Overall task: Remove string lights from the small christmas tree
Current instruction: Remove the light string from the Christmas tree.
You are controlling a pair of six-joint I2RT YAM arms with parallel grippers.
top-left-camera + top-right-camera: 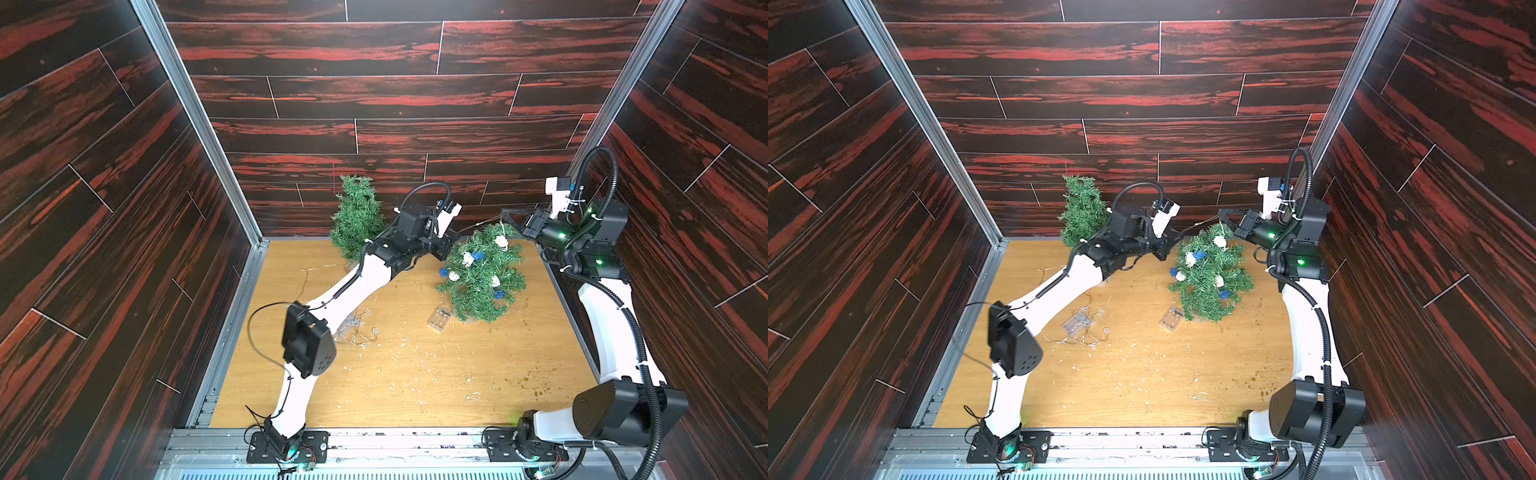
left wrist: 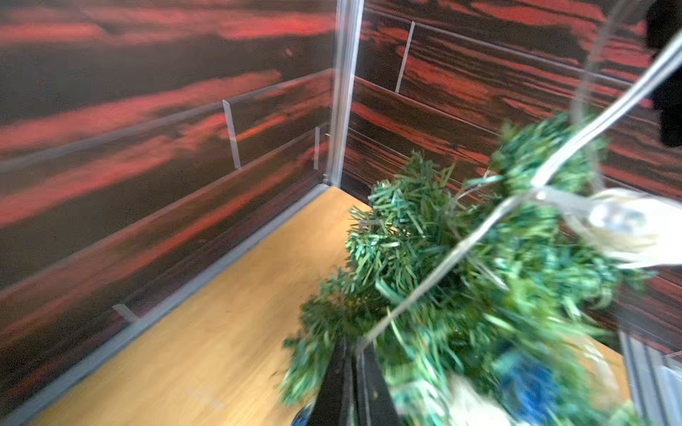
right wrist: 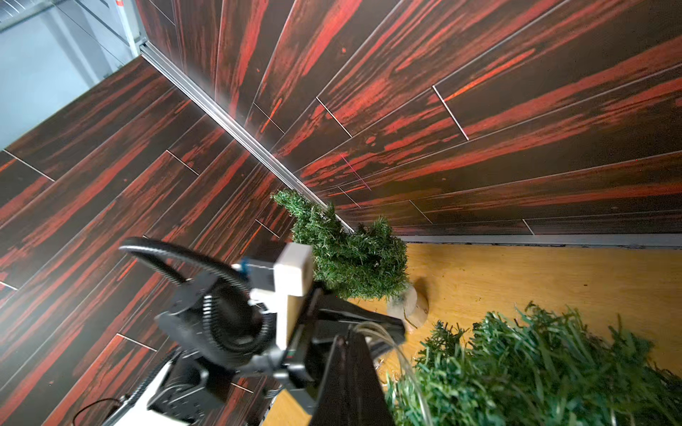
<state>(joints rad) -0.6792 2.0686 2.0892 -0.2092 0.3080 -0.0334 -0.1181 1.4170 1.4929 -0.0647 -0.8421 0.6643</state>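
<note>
Left wrist view is giving me the clearest read: the left claw [image 2: 355, 350] is pinching shut on the ball string [image 2: 461, 247], with thin pale wire running straight out of its tips and up across the decorated tree [image 2: 406, 228] toward the right claw. In both top views the right claw [image 1: 507, 215] is sitting closed behind the tree's tip. The wire is stretching between the two claws, so I'm reading it as gripping the same strand.

The rest of that string is lying wrapped on the tree, blue and white balls showing, to the right of the left claw and in front of the right one. Its battery box [image 1: 439, 318] is lying loose on the table [image 1: 415, 374] just beside the low branches. The star string [image 1: 1090, 332] is lying off the trees, heaped under the left arm. The bare tree [image 1: 357, 216] is standing at the back.

Key relation: the held wire's long axis is running left-right over the tree top, with both claws about equally near. I'm judging the pull should go up and off the tip, or the loops will drag the tree. I can't tell whether the tree's base is touching the table.
</note>
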